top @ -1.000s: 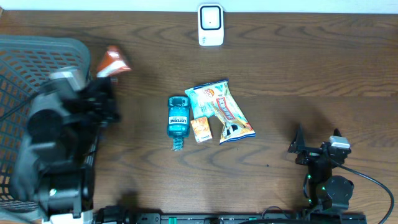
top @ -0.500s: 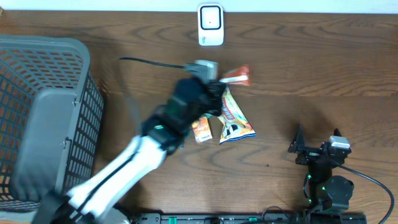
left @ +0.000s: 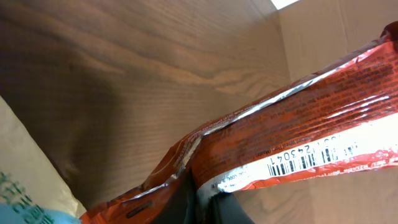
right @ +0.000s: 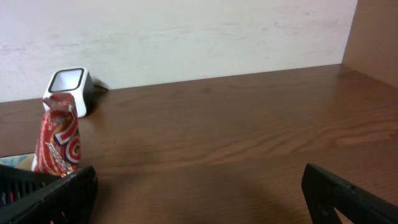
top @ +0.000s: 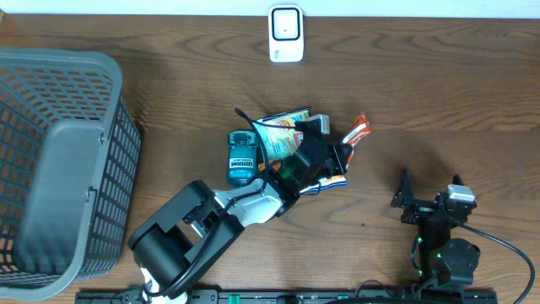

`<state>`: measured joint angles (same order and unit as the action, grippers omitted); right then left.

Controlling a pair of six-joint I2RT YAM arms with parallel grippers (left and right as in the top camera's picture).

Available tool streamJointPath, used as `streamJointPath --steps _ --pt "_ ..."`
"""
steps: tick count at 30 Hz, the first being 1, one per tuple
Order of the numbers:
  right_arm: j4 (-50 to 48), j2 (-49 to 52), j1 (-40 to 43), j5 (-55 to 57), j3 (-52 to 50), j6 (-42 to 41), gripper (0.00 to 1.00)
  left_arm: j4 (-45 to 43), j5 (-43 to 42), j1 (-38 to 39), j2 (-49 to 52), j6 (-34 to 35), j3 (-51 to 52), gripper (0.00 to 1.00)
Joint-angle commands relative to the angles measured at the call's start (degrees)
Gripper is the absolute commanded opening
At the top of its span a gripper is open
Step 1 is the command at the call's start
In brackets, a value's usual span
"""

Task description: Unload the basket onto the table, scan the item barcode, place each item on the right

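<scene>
Fingers of your left gripper (top: pixel 342 149) are closed tight on the packet (top: pixel 358 131), near and right of the scanner (top: pixel 286 34); this thin edge grip could slip, or the barcode (left: pixel 305 158) could face away.

Dark brown wood-grain table (top: pixel 439 93).
Far edge, centre: white barcode scanner (top: pixel 286 34), standing alone, well apart from the other items.
Left end: grey mesh basket (top: pixel 93 63), standing on the tabletop.
Centre: blue mouthwash bottle (top: pixel 241 160), lying flat, label up. Just to its right is a pale green snack bag (top: pixel 283 125), partly covered by the arm above it.
</scene>
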<state>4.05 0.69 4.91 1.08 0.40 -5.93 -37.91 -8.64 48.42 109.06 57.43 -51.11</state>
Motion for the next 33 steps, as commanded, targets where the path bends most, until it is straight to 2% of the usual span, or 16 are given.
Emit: streamJointPath --steps 1,3,7,9,13,14,17,22,26,33 --pt "0.2 -0.3 -0.4 0.3 -0.1 -0.7 0.99 -1.0 0.8 0.2 -0.1 3.0 -0.6 0.17" --pt "0.2 -0.3 -0.4 0.3 -0.1 -0.7 0.99 -1.0 0.8 0.2 -0.1 1.9 -0.8 0.46" --pt "0.2 -0.3 -0.4 0.3 -0.1 -0.7 0.99 -1.0 0.4 0.1 -0.4 -0.9 -1.7 0.82" --pt "0.2 -0.3 -0.4 0.3 -0.1 -0.7 0.99 -0.3 -0.3 0.1 -1.3 -5.5 -2.5 0.98" --pt "0.2 -0.3 -0.4 0.3 -0.1 -0.7 0.99 7.1 -0.3 -0.7 -5.4 -15.1 -4.8 0.99" --pt "0.2 -0.3 -0.4 0.3 -0.1 -0.7 0.99 11.6 -0.2 -1.5 -8.0 -20.2 -6.1 0.98" --pt "0.2 -0.3 -0.4 0.3 -0.1 -0.7 0.99 20.3 2.0 -3.5 -13.3 -29.6 -8.9 0.98" --pt "0.2 -0.3 -0.4 0.3 -0.1 -0.7 0.99 30.1 7.8 -8.3 -23.9 -45.0 -13.6 0.98" --pt "0.2 -0.3 -0.4 0.3 -0.1 -0.7 0.99 31.9 12.4 -14.2 -32.4 -54.0 -16.1 0.98" --pt "0.2 -0.3 -0.4 0.3 -0.1 -0.7 0.99 34.3 12.6 -22.2 -43.2 -68.2 -18.3 0.98"
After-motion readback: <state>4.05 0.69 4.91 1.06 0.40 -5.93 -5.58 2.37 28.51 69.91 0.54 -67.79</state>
